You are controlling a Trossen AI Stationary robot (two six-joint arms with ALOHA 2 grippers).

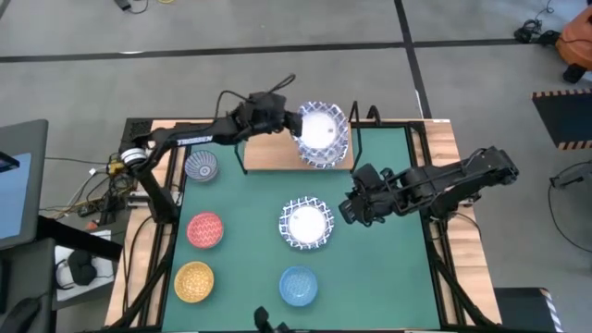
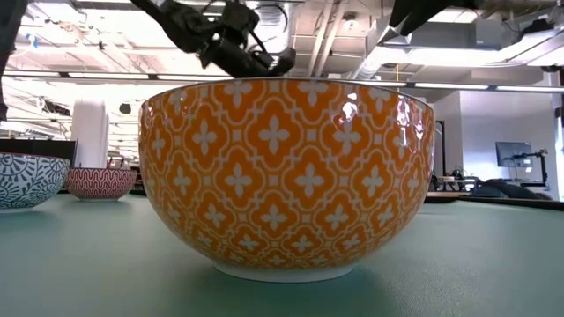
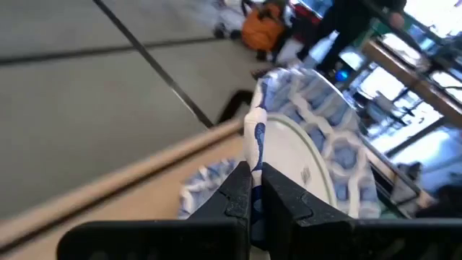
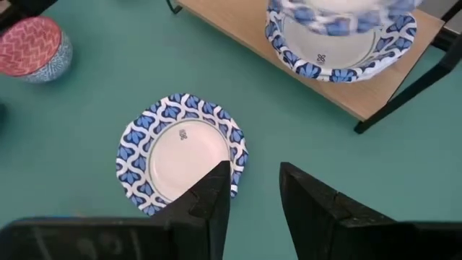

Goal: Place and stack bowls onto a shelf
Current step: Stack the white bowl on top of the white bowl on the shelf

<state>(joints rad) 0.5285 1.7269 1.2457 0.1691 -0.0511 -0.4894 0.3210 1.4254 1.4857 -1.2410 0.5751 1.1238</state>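
- We have our left tool [image 1: 294,125] over the shelf [image 1: 268,153] at the far edge of the tabletop [image 1: 370,268], its fingers [image 3: 242,189] pinched tight on the rim of a white bowl with a blue lattice rim [image 1: 322,128].
- We hold that bowl by its edge and tipped, right above the bowl already sitting on the shelf board [image 4: 339,43]; a rim pinch looks like the way to lower it straight into that one and build the stack.
- Our right tool [image 1: 349,207] hangs high over the green mat [image 1: 370,268] with its fingers [image 4: 209,195] apart and nothing between them.
- It sits just beside the white lattice bowl on the mat [image 1: 306,223], both fingers clear of the rim; we judge it is lining up for that bowl as the next one to go on the shelf.
- The four small bowls wait on the mat: the grey-blue patterned bowl [image 1: 201,166] by the shelf's left end, the red bowl [image 1: 205,229] below it, the yellow bowl [image 1: 194,281] and the blue bowl [image 1: 298,285] at the near edge.
- What stands in the way: the shelf's black upright posts [image 1: 354,116] frame the board on both ends, close beside the held bowl.
- Both our arms crowd the shelf's right end, so the right arm had best wait its turn.
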